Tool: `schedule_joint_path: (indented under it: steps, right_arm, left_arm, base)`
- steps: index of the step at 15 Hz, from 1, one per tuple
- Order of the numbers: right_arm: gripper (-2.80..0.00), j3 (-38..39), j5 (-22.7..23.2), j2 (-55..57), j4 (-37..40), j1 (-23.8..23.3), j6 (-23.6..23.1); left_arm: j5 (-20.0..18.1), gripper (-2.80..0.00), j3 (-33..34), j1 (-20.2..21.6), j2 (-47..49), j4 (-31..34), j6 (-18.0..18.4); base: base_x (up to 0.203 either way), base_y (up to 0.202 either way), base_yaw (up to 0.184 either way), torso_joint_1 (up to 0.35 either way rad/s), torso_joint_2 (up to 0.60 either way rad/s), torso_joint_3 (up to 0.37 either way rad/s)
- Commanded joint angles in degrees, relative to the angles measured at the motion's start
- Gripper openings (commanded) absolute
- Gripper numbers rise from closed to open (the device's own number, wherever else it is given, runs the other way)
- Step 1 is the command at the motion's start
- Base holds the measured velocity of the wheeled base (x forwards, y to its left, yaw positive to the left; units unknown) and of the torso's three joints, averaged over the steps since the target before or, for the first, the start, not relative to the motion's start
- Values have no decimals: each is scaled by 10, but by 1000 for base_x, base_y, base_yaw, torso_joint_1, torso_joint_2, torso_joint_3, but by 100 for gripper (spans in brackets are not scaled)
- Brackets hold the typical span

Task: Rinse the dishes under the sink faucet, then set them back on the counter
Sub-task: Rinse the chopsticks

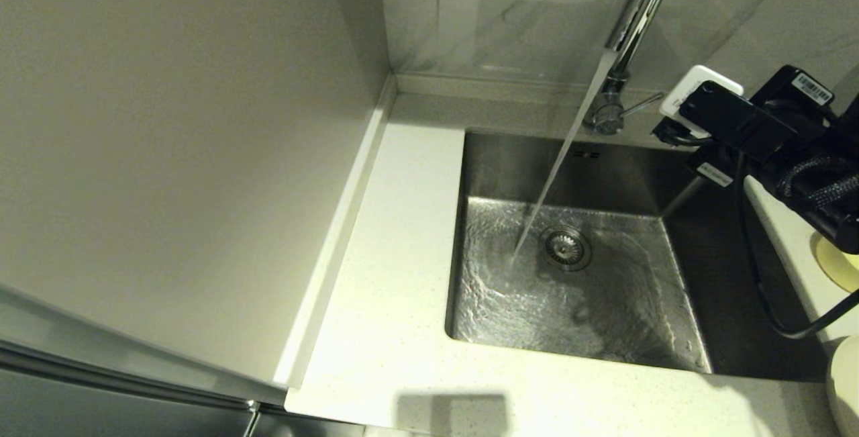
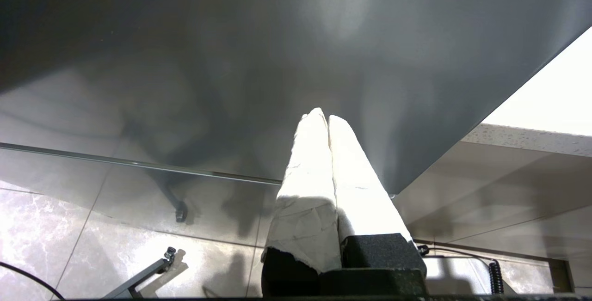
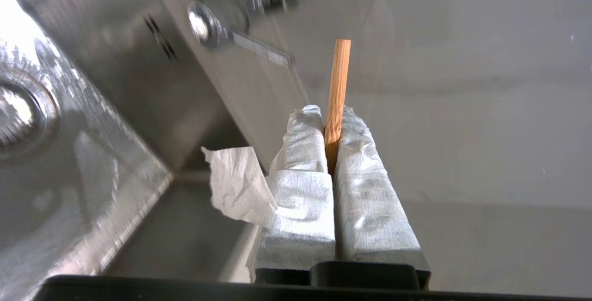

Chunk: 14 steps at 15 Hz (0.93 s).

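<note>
The chrome sink faucet (image 1: 634, 21) pours a slanting stream of water into the steel sink (image 1: 604, 329). My right gripper (image 3: 334, 113) is shut on a thin wooden chopstick (image 3: 337, 79), which sticks out past the paper-wrapped fingers (image 3: 360, 162). In the head view the right arm (image 1: 751, 128) hangs over the sink's back right corner, and the chopstick (image 1: 679, 199) is hidden from sight. The pale yellow bowl (image 1: 839, 262) and the cream plate (image 1: 845, 383) lie on the counter (image 1: 396, 256) at the right edge. My left gripper (image 2: 324, 117) is shut and empty, parked low by a grey cabinet front.
The round drain strainer (image 1: 566, 247) sits mid-sink beside where the water lands. The faucet's lever (image 1: 641, 105) points right, close to my right wrist. A tall grey panel (image 1: 181, 141) walls the counter's left side. A black cable (image 1: 772, 289) dangles over the sink's right side.
</note>
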Motion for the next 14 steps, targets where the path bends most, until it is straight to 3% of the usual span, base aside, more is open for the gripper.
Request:
schedule_joint_path:
  steps: [1,9,14]
  right_arm:
    - [-280,0,-1,13,-23,23,-5]
    - [-280,24,0,61,-168,67,-55]
    - [-280,60,31,92,-273,93,-95]
  left_arm:
    - [0,-280,0,0,-1,0,0]
    - [0,-280,0,0,-1,0,0]
    - [0,-280,0,0,-1,0,0]
  base:
    - [0,0,0,0,0,0]
    - [0,0,0,0,0,0]
    - [0,0,0,0,0,0]
